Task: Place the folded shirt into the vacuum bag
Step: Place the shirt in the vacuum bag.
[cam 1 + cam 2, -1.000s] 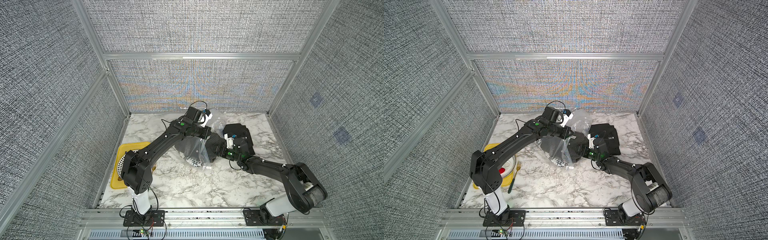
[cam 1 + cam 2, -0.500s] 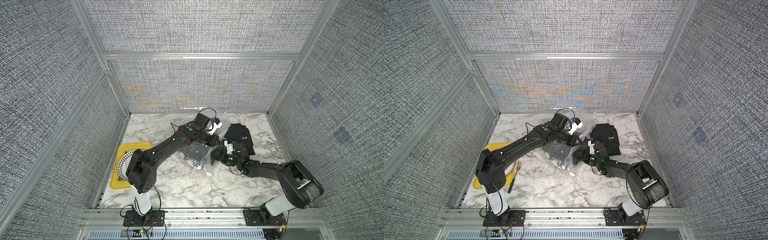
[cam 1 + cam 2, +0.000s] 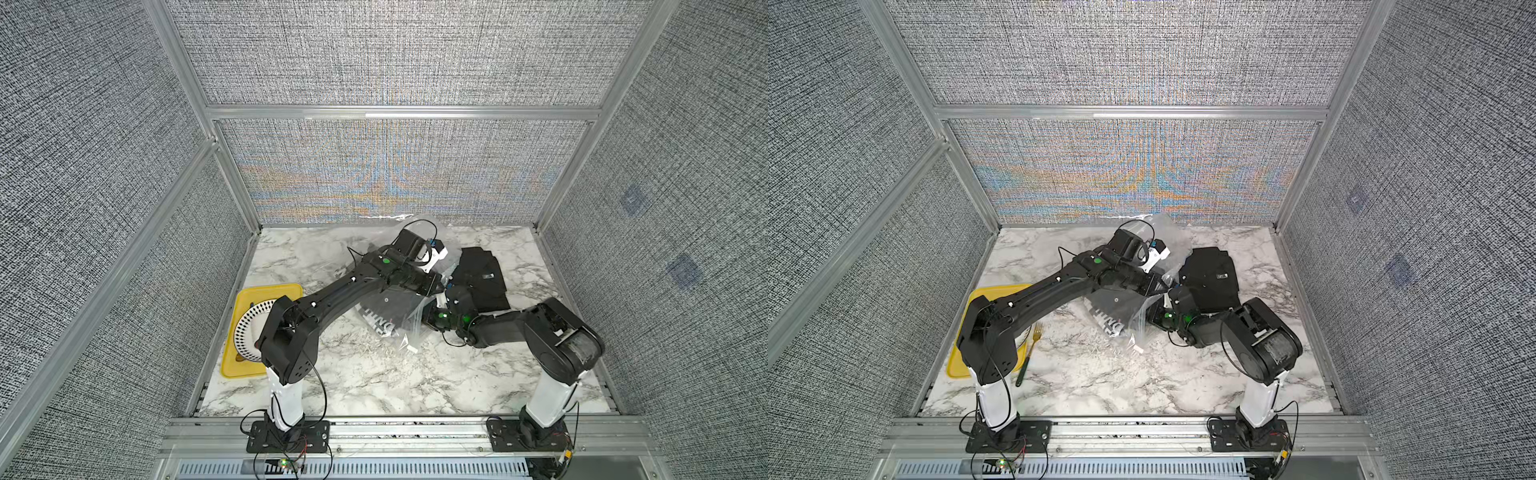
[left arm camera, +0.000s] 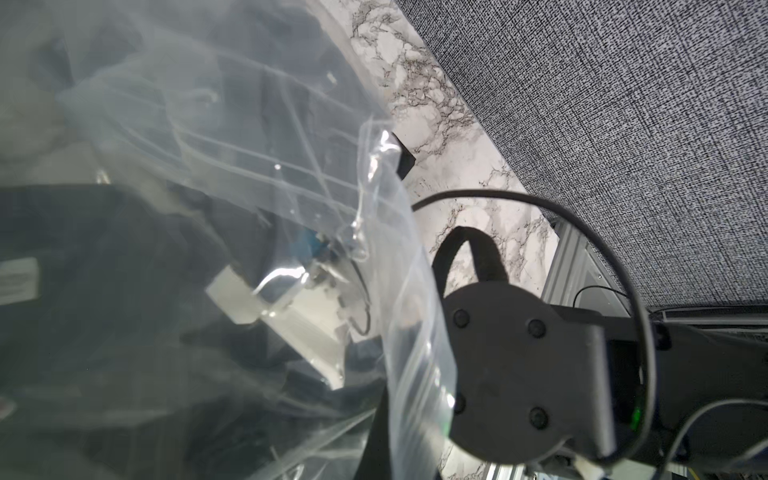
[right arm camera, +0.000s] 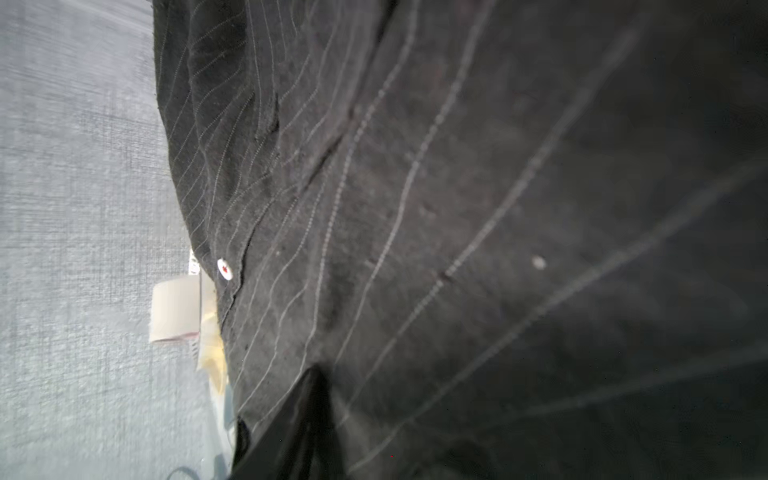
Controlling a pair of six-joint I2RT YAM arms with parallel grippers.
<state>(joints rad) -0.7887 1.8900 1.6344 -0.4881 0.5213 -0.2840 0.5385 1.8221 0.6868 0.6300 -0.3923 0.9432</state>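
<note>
Your left pincer (image 3: 437, 286) is clamped shut on the raised edge of the vacuum bag (image 3: 409, 330). The folded shirt (image 3: 482, 276) lies partly inside the mouth of the bag. Your right pincer (image 3: 452, 291) is at its near edge; its opening can't be told.

The tabletop (image 3: 374, 386) is white marble veined with grey. At centre the shirt (image 3: 482, 278) is black; the right wrist view shows thin white pinstripes and a white button (image 5: 224, 268). The bag (image 3: 405, 328) is clear. At lower left, a yellow tray (image 3: 245, 299) carries a white plate (image 3: 251, 332) with black rim stripes. The fork (image 3: 1030, 353) is gold with a green handle.
</note>
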